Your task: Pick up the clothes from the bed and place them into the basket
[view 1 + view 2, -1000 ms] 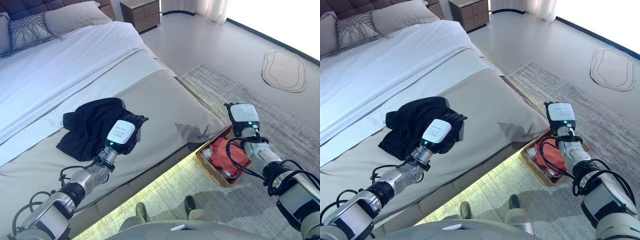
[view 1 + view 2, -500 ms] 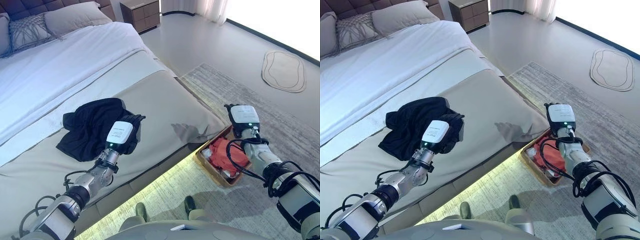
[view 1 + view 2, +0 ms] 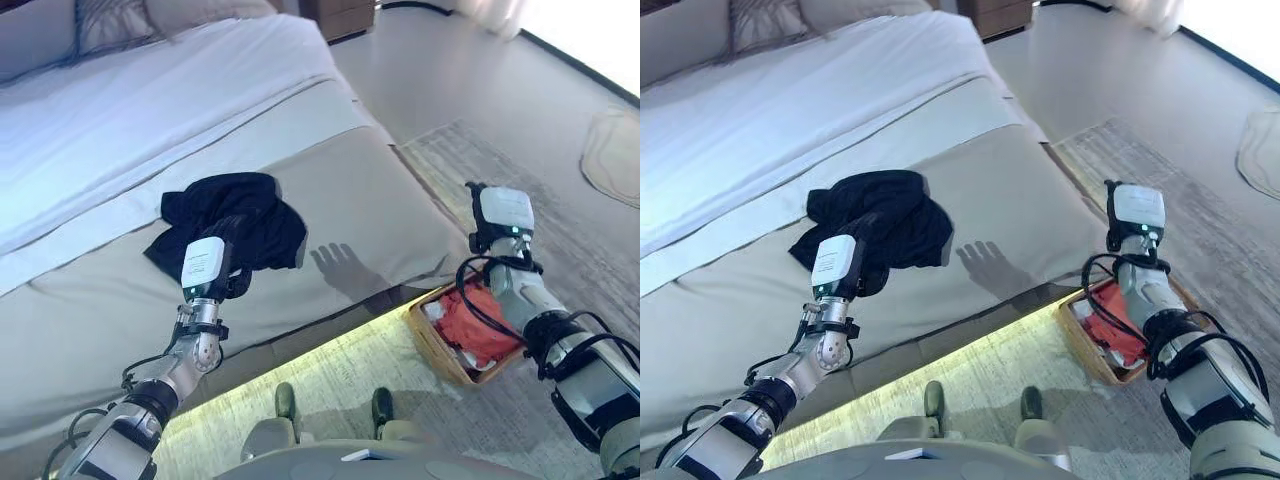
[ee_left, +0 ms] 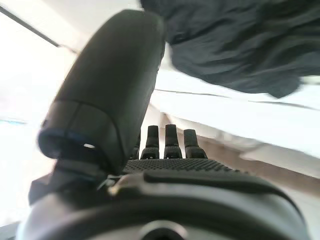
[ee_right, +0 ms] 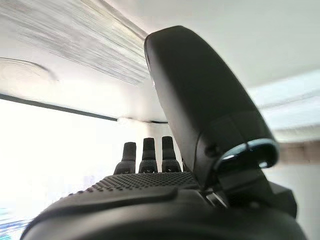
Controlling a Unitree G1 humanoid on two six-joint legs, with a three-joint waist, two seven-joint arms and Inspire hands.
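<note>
A crumpled heap of black clothes (image 3: 232,208) lies on the beige cover near the foot of the bed (image 3: 90,300). My left hand (image 3: 205,268) is at the heap's near edge, fingers straight and held well above the cloth; the left wrist view shows the black clothes (image 4: 240,45) just past the open left hand (image 4: 165,170). The wicker basket (image 3: 437,352) stands on the floor beside the bed with red cloth (image 3: 482,322) in it. My right hand (image 3: 503,215) hovers above the basket's far end, open and empty, as the right wrist view of the hand (image 5: 150,185) shows.
White bedding (image 3: 150,110) covers the bed's far half, with pillows (image 3: 110,20) at the head. A grey striped rug (image 3: 470,170) lies under the basket, and a small pale mat (image 3: 615,150) is on the floor at the right.
The whole picture has shifted, so the camera moved. My left hand has moved leftward along the near edge of the black clothes. The right hand stays above the basket.
</note>
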